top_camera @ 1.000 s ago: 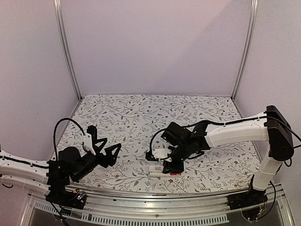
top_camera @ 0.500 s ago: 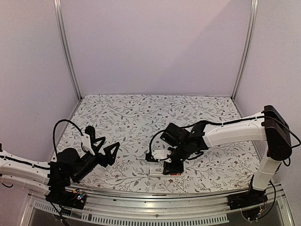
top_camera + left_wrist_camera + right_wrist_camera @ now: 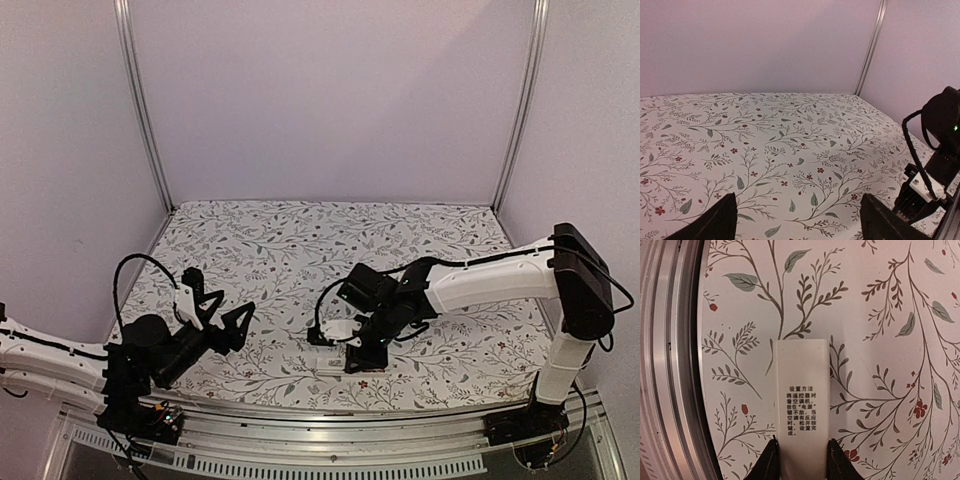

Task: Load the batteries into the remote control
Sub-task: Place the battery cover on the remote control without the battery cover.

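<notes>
- The right pincer (image 3: 802, 462) is down at the table (image 3: 880, 315). Its two dark fingertips (image 3: 769, 460) press against the long sides of the remote (image 3: 802, 390).
- As far as the wrist view shows, this pincer is closed to the width of that white bar and grips it by its edges.
- The remote lies flat on the flowered table cover and runs straight out ahead of the right pincer from between the tips. Its far end is cut square with slightly rounded corners.
- A small block of black printed characters sits on the remote's upper face, just ahead of the fingertips.
- To one side of the right pincer, a metal rail (image 3: 665, 365) runs parallel to the remote, near it but not touching.
- In the overhead view, the right arm (image 3: 490, 280) reaches in from its own side. Its pincer is low over the near part of the table, with a bit of white showing just beside it, toward the left arm.
- The left pincer (image 3: 800, 225) is spread wide and holds nothing. Only the flowered cover shows between its two dark fingers (image 3: 715, 222).
- The left pincer hovers above the table, well apart from the remote.
- The black wrist of the right arm shows ahead of the left pincer and off to its right.
</notes>
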